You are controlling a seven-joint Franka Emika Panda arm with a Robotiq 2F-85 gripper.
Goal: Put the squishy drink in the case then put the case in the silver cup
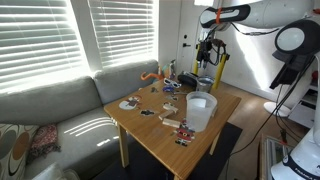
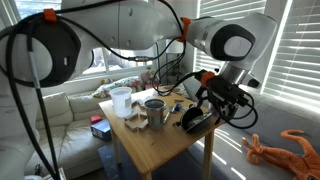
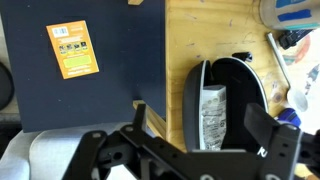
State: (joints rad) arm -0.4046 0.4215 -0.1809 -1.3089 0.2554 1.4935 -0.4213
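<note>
Wooden table (image 3: 200, 35) bears the case (image 3: 240, 82), lengthwise top-to-bottom in wrist view, hand (image 3: 200, 118) open.

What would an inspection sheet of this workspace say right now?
Surface: wooden table, partly sunlit.
Job's things: black case lies open on the table with the squishy drink inside; silver cup stands upright, apart from the case.
Clutter: white tub beside the cup; small items at the table's far end.
Grippers: gripper open above the case, holding nothing.
Cables: black cable hangs along the arm.
Surroundings: sofa, window blinds, orange toy on the sofa.
</note>
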